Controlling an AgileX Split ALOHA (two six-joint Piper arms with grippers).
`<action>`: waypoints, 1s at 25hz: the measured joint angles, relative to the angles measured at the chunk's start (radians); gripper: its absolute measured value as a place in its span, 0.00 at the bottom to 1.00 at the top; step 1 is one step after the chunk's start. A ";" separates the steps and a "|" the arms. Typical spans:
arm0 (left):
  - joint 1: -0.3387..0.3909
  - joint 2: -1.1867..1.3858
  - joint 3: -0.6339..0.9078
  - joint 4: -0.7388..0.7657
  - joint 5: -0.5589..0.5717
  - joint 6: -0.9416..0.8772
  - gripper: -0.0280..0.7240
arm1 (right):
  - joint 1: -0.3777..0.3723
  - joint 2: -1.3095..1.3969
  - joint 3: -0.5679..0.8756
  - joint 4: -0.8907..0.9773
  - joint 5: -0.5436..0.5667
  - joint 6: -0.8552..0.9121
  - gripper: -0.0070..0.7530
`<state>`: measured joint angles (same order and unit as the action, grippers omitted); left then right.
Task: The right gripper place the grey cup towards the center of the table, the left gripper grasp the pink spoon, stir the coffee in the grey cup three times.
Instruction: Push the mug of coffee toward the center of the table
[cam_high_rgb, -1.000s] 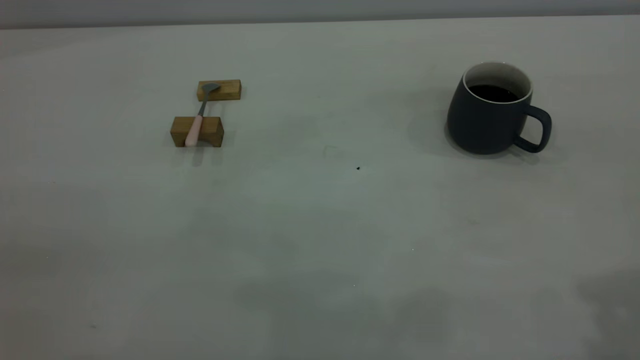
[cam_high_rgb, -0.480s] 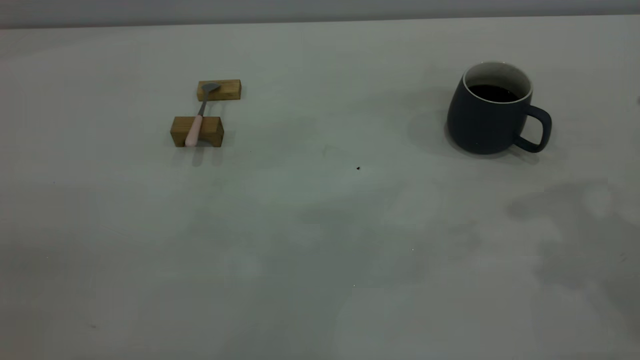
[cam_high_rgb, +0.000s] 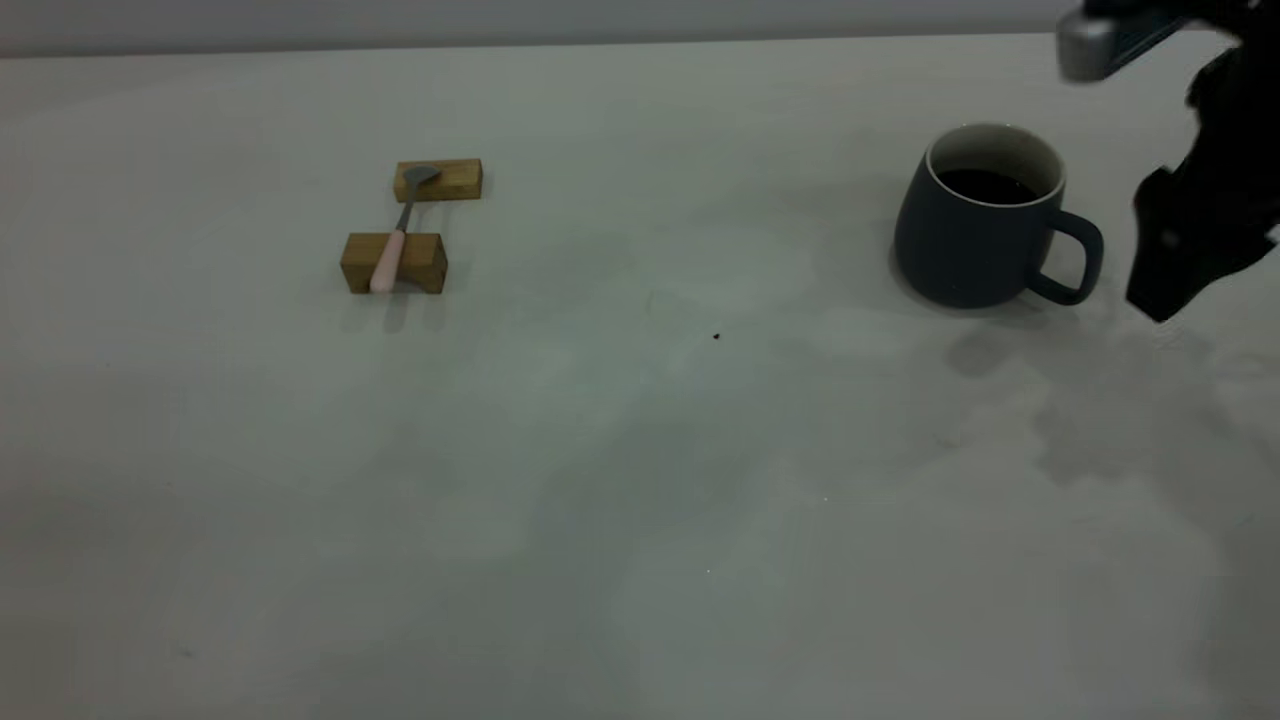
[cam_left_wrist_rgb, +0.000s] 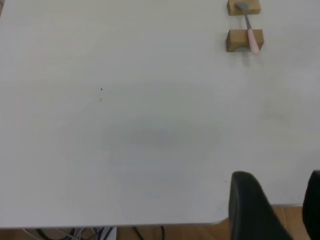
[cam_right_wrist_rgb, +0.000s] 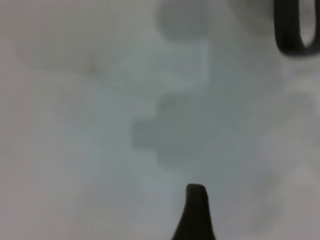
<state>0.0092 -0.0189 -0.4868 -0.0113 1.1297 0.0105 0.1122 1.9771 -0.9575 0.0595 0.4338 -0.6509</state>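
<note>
I am bringing my right hand (cam_high_rgb: 1165, 275) beside the grey cup (cam_high_rgb: 975, 235) handle; fingers fully open; next, grip that handle.

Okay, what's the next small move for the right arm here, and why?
Probably bring the right gripper in to the handle of the cup. The gripper hangs just beside that handle, not touching it, and the cup of coffee stands far to the right on the table, not yet near the center.
</note>
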 joint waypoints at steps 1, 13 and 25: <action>0.000 0.000 0.000 0.000 0.000 0.000 0.49 | 0.000 0.017 -0.007 0.000 -0.024 -0.023 0.92; 0.000 0.000 0.000 0.000 0.000 0.000 0.49 | -0.003 0.149 -0.178 -0.024 -0.045 -0.064 0.92; 0.000 0.000 0.000 0.000 0.001 0.000 0.49 | -0.010 0.263 -0.281 -0.028 -0.036 -0.060 0.90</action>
<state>0.0092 -0.0189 -0.4868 -0.0113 1.1307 0.0105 0.1018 2.2404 -1.2387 0.0315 0.3975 -0.7108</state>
